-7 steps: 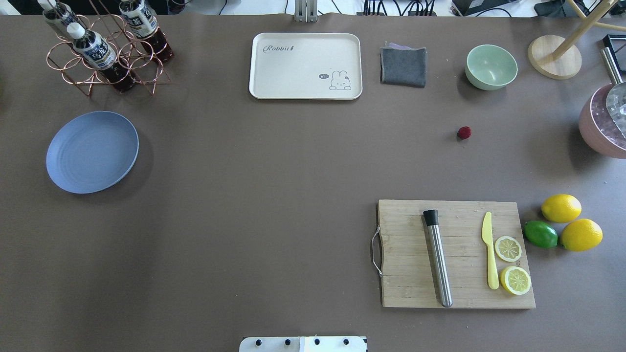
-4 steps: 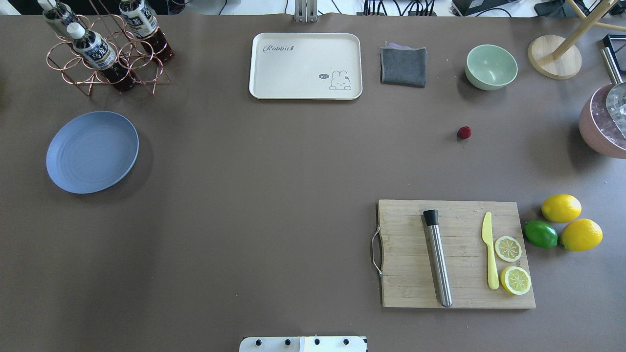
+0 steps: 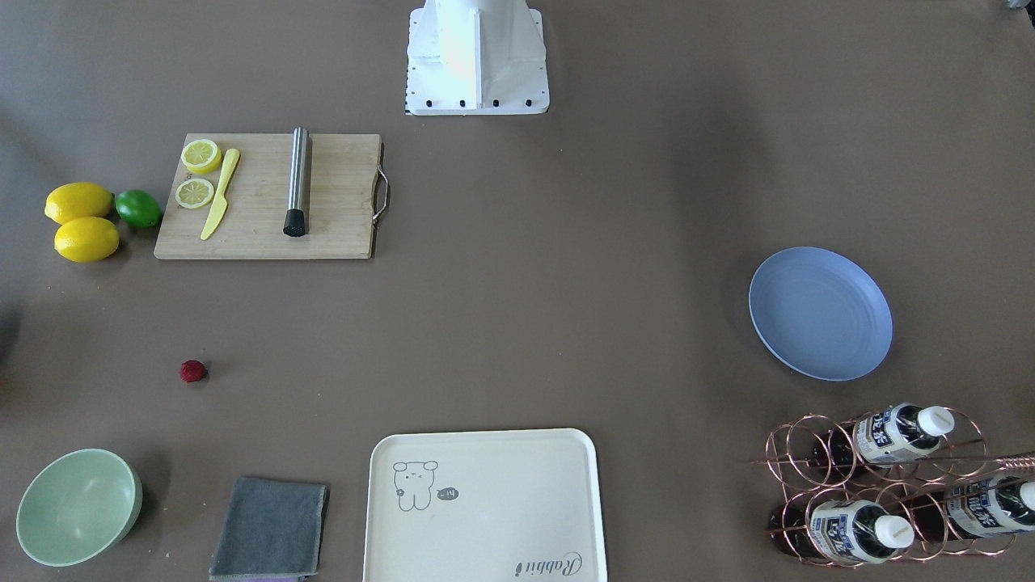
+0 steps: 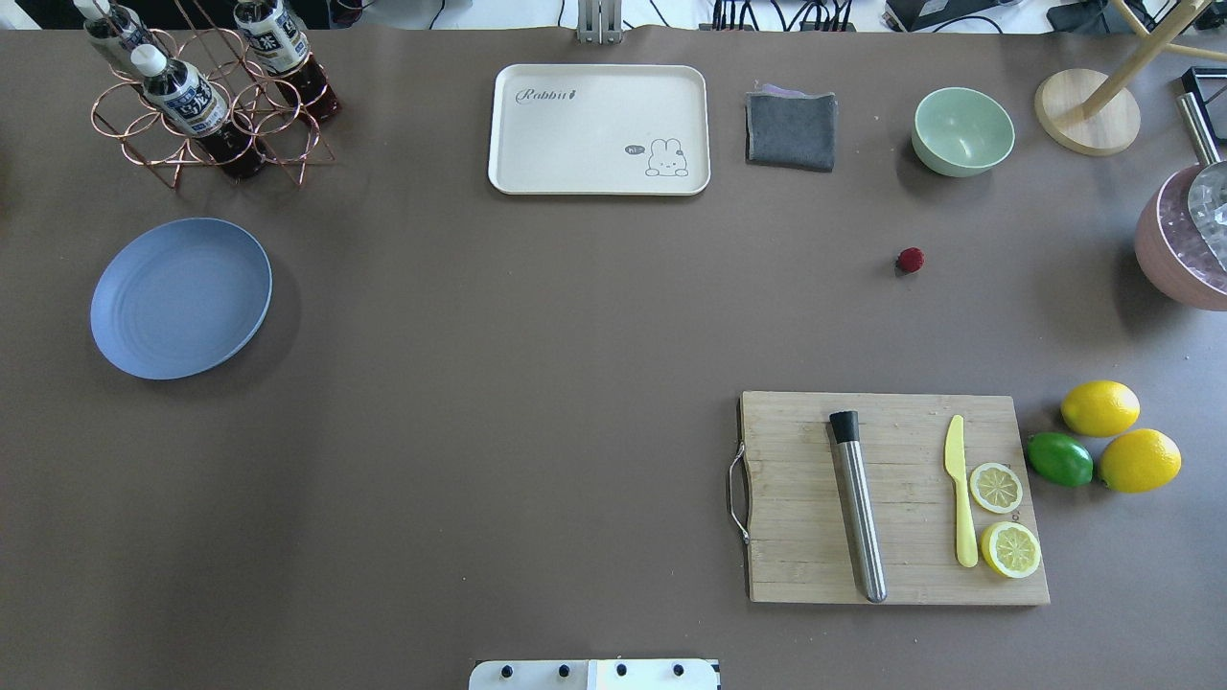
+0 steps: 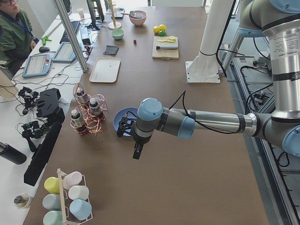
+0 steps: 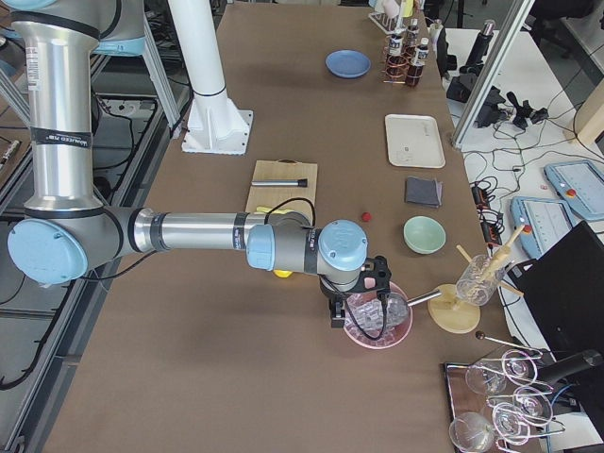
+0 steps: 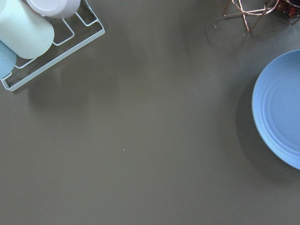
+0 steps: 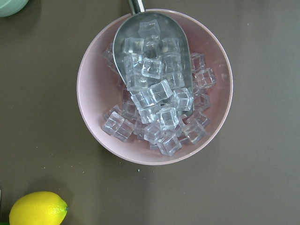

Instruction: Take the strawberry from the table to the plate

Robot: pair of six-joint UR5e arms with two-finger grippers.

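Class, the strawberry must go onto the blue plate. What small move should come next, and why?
Probably swing the right gripper from the pink ice bowl over to the strawberry. The berry lies untouched on the table on that arm's side; the left gripper hangs by the plate.

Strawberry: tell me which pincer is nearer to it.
Right. The right pincer hangs over the pink bowl of ice, on the strawberry's side. The left pincer is far off at the opposite end, near the blue plate.
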